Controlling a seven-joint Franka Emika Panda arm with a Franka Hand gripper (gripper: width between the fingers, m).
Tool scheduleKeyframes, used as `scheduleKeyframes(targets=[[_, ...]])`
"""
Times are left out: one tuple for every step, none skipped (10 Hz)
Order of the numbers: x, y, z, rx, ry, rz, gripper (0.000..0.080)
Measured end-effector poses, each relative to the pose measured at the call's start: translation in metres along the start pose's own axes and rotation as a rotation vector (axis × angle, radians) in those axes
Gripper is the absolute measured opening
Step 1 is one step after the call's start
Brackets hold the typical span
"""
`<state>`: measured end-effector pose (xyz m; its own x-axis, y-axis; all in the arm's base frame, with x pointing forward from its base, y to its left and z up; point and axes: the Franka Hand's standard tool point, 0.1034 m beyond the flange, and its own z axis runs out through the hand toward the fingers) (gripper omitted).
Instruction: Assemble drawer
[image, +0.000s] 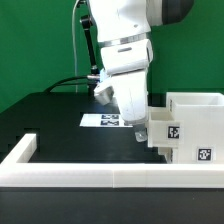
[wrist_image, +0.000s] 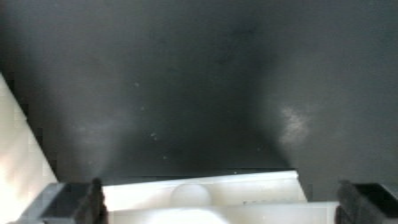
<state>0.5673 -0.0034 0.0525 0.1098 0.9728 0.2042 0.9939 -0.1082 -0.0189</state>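
Note:
The white drawer box (image: 192, 125), open at the top and carrying marker tags on its side, stands at the exterior view's right. My gripper (image: 139, 133) hangs straight down at the box's near left corner, a finger tip showing beside the white panel. In the wrist view the two dark fingers (wrist_image: 68, 205) stand wide apart at either side of a white drawer part (wrist_image: 205, 195). A gap shows between the part and the far finger. My gripper (wrist_image: 217, 206) is open around the part, not closed on it.
The marker board (image: 101, 120) lies on the black table behind the gripper. A white L-shaped rail (image: 90, 177) runs along the front edge and up the exterior view's left. A pale strip (wrist_image: 13, 150) shows at one edge of the wrist view.

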Motion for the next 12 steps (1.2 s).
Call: scheduleKeyframes(targets=[[0.0, 0.0, 0.0, -0.001, 0.0, -0.019, 0.0649], [0.003, 0.002, -0.001, -0.009, 0.0, -0.045, 0.0649], [0.006, 0.004, -0.003, -0.018, -0.012, -0.073, 0.0649], [0.01, 0.005, -0.001, -0.016, -0.014, -0.086, 0.0649], [0.016, 0.006, 0.001, -0.009, -0.009, -0.097, 0.0649], [0.026, 0.008, 0.003, -0.001, 0.002, -0.111, 0.0649], [0.039, 0.008, 0.009, -0.006, 0.016, -0.083, 0.0649], [0.038, 0.01, 0.011, -0.02, 0.001, -0.082, 0.0649], [0.038, 0.01, 0.012, -0.022, 0.0, -0.075, 0.0649], [0.035, 0.01, 0.011, -0.018, -0.002, -0.081, 0.0649], [0.017, 0.008, 0.005, 0.007, -0.013, -0.112, 0.0649], [-0.009, 0.007, -0.004, 0.028, -0.024, -0.108, 0.0649]])
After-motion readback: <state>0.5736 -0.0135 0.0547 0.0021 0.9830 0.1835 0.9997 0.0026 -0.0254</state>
